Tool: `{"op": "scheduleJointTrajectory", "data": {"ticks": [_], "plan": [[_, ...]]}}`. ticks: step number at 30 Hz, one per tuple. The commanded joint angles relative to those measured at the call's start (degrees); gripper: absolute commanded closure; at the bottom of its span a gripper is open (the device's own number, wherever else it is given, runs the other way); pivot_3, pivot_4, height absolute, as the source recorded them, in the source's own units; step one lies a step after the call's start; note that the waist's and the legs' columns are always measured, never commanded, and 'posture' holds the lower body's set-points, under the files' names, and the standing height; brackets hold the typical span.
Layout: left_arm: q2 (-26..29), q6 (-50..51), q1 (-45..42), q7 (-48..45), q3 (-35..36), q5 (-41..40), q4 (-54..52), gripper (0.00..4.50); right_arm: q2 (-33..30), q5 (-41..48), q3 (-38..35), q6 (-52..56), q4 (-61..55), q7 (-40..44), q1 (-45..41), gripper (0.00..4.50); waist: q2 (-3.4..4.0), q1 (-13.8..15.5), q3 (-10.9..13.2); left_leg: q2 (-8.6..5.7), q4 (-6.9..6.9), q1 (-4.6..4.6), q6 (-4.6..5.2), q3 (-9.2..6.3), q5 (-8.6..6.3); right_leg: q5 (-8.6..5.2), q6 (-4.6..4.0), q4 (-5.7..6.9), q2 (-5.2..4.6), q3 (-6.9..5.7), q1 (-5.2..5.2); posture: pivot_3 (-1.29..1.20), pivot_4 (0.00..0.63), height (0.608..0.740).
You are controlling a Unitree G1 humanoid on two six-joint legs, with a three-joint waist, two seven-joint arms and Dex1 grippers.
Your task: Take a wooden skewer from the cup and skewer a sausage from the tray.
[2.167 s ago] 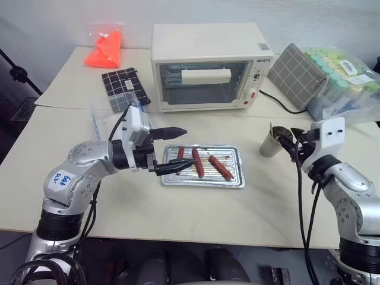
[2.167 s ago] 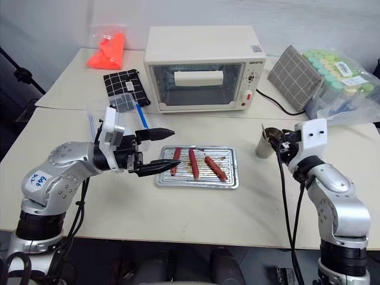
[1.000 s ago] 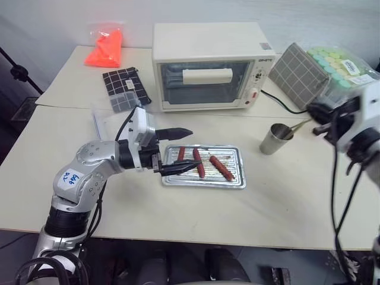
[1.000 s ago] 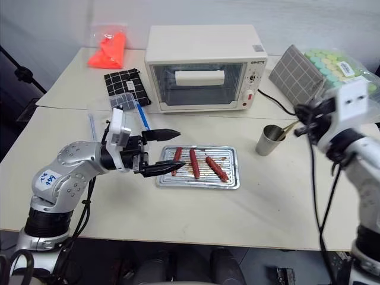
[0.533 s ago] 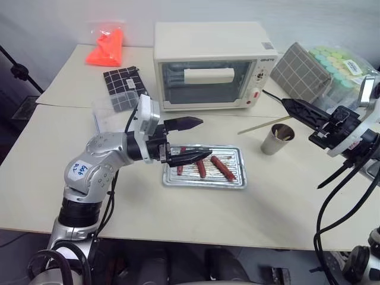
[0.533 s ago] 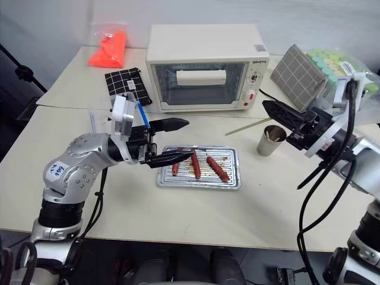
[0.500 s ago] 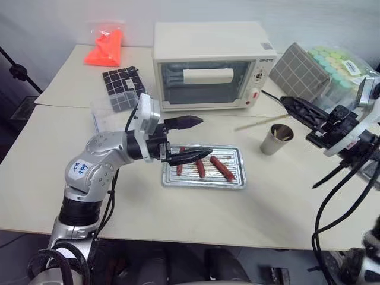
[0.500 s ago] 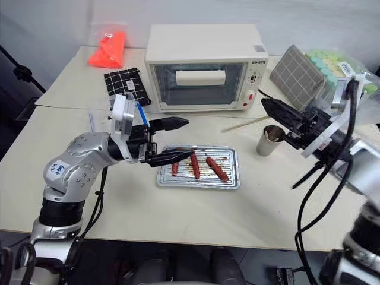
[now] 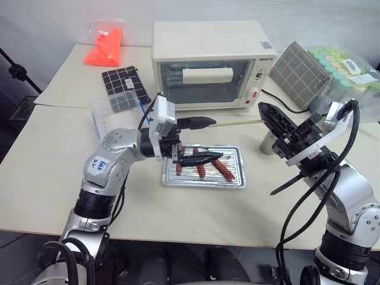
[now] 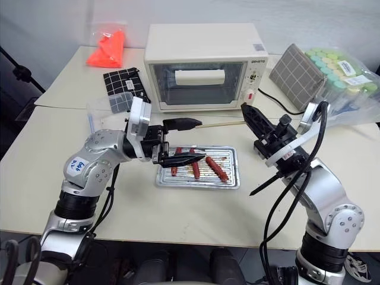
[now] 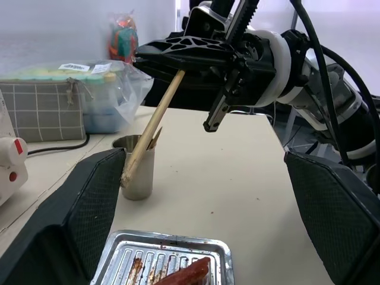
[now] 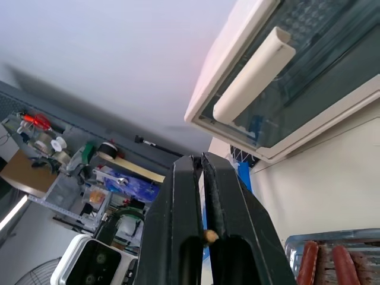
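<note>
Your right gripper (image 10: 248, 116) pinches the wooden skewer (image 10: 221, 124); it points sideways between your left gripper's (image 10: 191, 141) wide-open fingers; sausages (image 10: 216, 168) lie below.

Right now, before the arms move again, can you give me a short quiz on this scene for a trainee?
1. True or false: the right gripper, jaws shut, holds the wooden skewer.
2. How many sausages lie on the tray?
3. The jaws of the left gripper are: A open, B shut on a sausage, C shut on the skewer.
Key: 1 true; 2 three; 3 A.
</note>
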Motion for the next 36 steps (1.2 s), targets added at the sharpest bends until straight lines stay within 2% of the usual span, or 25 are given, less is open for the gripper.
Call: {"op": "scheduleJointTrajectory", "data": {"ticks": [1,2,5,9,26,27,34,36], "plan": [[-0.3,-2.0,-2.0,-0.6,1.5,0.3,1.0,0.00,-0.7,1.4,0.4,-1.4,-4.3,0.9,1.0,4.48,0.00,-0.1,0.0,0.00,0.00,0.00,0.00,0.00,0.00,0.00,0.00,0.00,0.00,0.00,0.00,0.00,0.150,0.740],[-0.5,-2.4,-2.2,-1.1,1.7,0.1,1.6,0.00,-0.7,1.4,0.5,-1.6,-4.4,1.0,1.2,4.48,0.00,-0.1,0.0,0.00,-0.01,0.01,0.00,0.01,0.00,0.00,0.00,0.00,0.00,0.01,0.00,0.00,0.150,0.740],[-1.1,-3.9,-3.6,-3.0,1.9,-0.3,4.1,0.46,-0.3,1.4,0.7,-1.9,-4.3,1.3,1.7,4.50,0.00,0.0,0.0,0.00,0.00,0.01,0.00,0.01,0.00,0.00,0.00,0.00,0.00,0.01,0.00,0.00,0.150,0.740],[-1.3,-6.4,-5.0,-6.3,-0.1,1.7,7.0,1.32,-0.6,1.4,0.8,-1.4,-3.8,2.2,1.3,4.50,0.00,0.1,0.0,-0.01,0.01,0.00,0.00,0.00,0.00,0.00,0.00,-0.01,0.00,0.00,0.00,0.00,0.150,0.740],[-5.5,-11.2,-8.1,-9.2,-0.4,4.1,12.3,1.32,-5.0,1.4,2.3,-0.3,-4.6,8.7,4.4,4.50,0.00,0.0,0.0,-0.01,-0.02,-0.03,0.02,0.00,-0.01,0.00,0.00,-0.07,0.00,0.00,0.00,0.00,0.150,0.740],[-5.5,-11.2,-8.2,-9.4,-0.3,4.0,12.4,1.68,-5.1,1.4,2.3,-0.3,-4.4,8.8,4.4,4.50,0.00,0.1,0.0,0.00,-0.01,-0.03,0.02,-0.01,-0.01,0.00,0.00,-0.07,0.00,-0.01,0.00,0.00,0.150,0.740],[-5.8,-11.1,-8.0,-9.7,0.1,3.7,12.8,3.12,-4.8,1.4,2.4,-1.1,-4.7,8.7,3.9,4.50,0.00,0.1,0.0,0.00,-0.01,-0.03,0.02,-0.01,0.00,0.00,0.00,-0.07,0.00,-0.01,0.00,0.00,0.150,0.740],[-6.0,-11.1,-8.0,-9.5,0.2,3.6,12.9,3.66,-4.8,1.4,2.5,-1.2,-4.8,8.7,4.1,4.50,0.00,0.1,0.0,0.00,-0.01,-0.03,0.02,-0.01,0.00,0.00,0.00,-0.06,-0.01,-0.01,0.00,0.00,0.150,0.740]]}}
